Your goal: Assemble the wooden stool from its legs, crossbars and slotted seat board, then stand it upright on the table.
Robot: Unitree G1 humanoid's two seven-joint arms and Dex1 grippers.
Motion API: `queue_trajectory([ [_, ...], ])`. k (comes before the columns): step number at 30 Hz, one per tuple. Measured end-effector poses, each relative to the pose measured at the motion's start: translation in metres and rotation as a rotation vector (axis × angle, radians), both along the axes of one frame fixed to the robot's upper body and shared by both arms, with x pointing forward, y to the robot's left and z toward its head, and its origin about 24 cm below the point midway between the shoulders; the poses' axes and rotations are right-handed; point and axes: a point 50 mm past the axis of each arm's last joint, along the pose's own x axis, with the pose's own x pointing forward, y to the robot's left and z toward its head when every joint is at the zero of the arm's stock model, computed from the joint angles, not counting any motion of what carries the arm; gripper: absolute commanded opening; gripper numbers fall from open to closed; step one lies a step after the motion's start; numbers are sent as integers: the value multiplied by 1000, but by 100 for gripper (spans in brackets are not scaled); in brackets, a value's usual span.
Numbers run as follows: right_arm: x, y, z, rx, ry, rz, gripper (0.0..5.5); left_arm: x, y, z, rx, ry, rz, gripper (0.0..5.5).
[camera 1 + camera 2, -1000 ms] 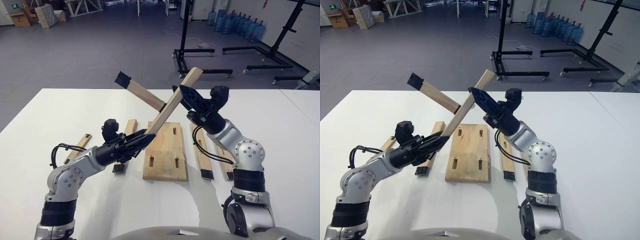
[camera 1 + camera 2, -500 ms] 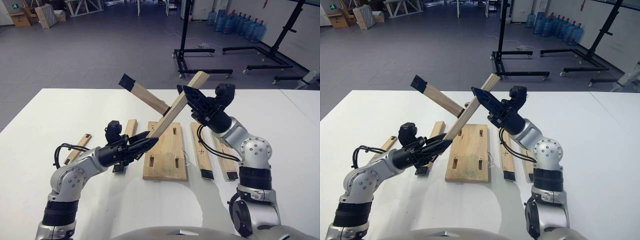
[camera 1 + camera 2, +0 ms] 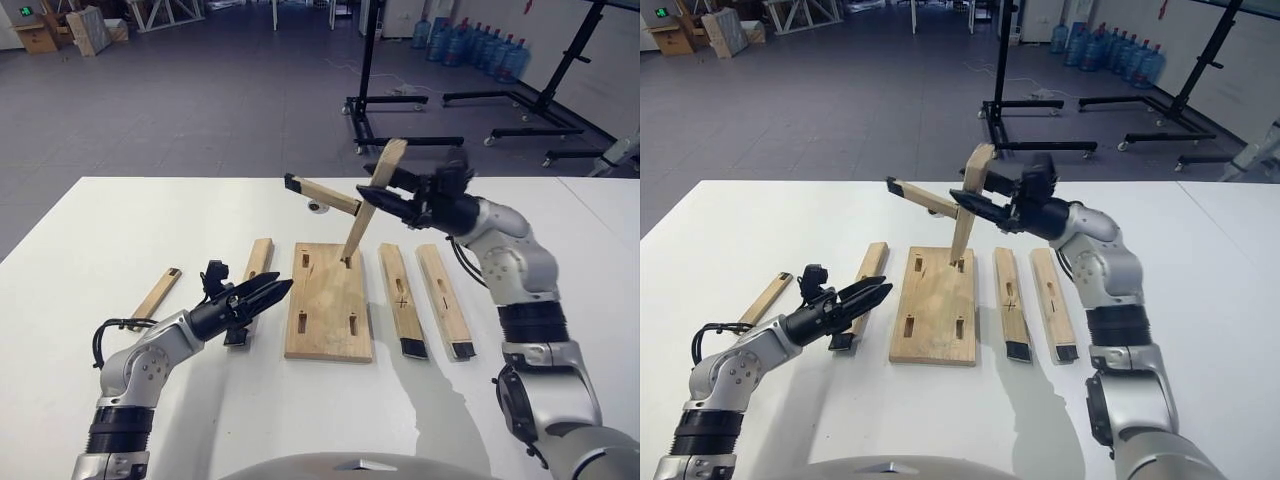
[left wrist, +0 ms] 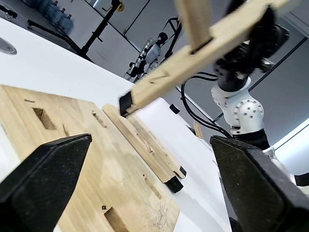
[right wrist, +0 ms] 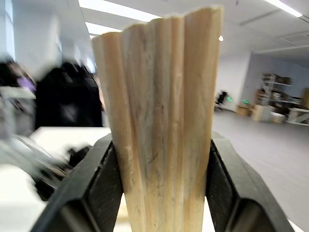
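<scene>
Left eye view: the left gripper (image 3: 278, 291) hovers low over the table, fingers spread and empty, beside a loose leg (image 3: 256, 268) left of the seat board (image 3: 328, 312). The right gripper (image 3: 381, 198) clamps the held leg (image 3: 360, 226), joined to a crossbar (image 3: 325, 194), its lower end in the air above the board's far side; two spare legs (image 3: 402, 298) lie just right.

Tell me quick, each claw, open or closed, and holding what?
Left claw: open, holding nothing.
Right claw: closed on the wooden leg that carries a crossbar.
</scene>
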Motion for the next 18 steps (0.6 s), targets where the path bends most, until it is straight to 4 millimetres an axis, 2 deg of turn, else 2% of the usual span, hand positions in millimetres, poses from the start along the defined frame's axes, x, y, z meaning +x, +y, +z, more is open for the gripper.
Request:
queue_trajectory([
  [1, 5, 2, -9, -46, -14, -4, 210, 0, 0, -1, 5, 2, -5, 511],
  [4, 14, 10, -13, -103, -110, 25, 210, 0, -1, -1, 6, -1, -14, 511],
  [7, 17, 13, -19, -108, -135, 65, 210, -2, -3, -1, 15, -5, -36, 511],
  [18, 13, 5, -19, -50, -75, 175, 209, -2, -3, -3, 39, -4, -44, 511],
])
